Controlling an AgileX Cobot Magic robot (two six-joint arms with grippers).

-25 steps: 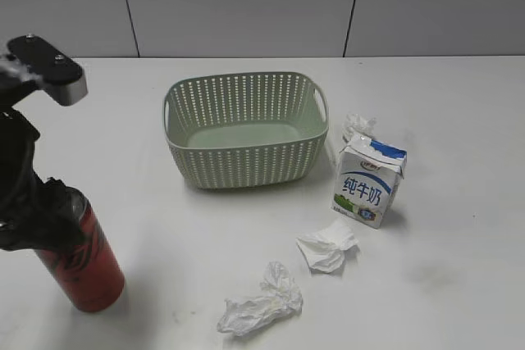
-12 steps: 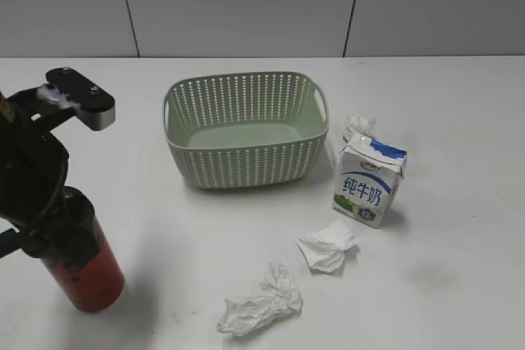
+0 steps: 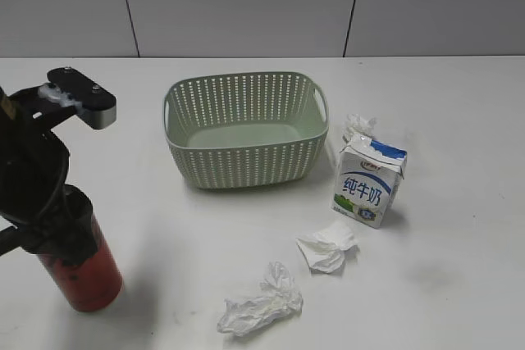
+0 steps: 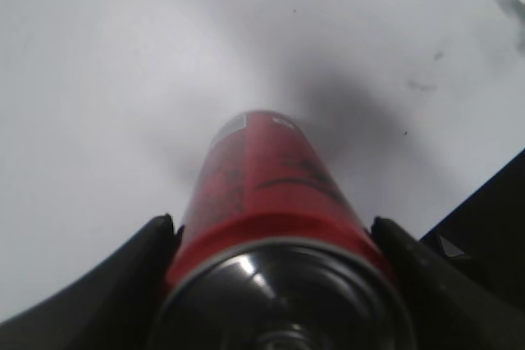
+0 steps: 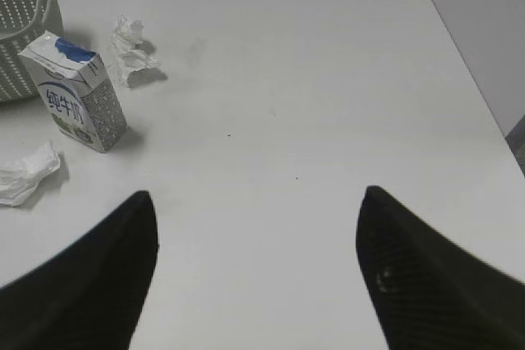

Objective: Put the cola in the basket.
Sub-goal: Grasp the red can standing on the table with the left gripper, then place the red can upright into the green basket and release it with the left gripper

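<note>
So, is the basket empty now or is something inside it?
Empty. The exterior view shows the bare floor of the basket; the cola stands outside it on the table.

- The left arm (image 3: pixel 29 178) is matte black, bulky and rounded, with a dark cable along it.
- A black block with a grey edge and small screws (image 3: pixel 82 96) tops it.
- The right pincer (image 5: pixel 254 272) shows two black, smooth, tapering fingers.

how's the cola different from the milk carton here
The cola is a round red can; the milk carton is a boxy white-and-blue pack. The left gripper straddles the cola, while nothing touches the carton. The cola stands front left, the carton right of the basket. Both stand upright.
</note>
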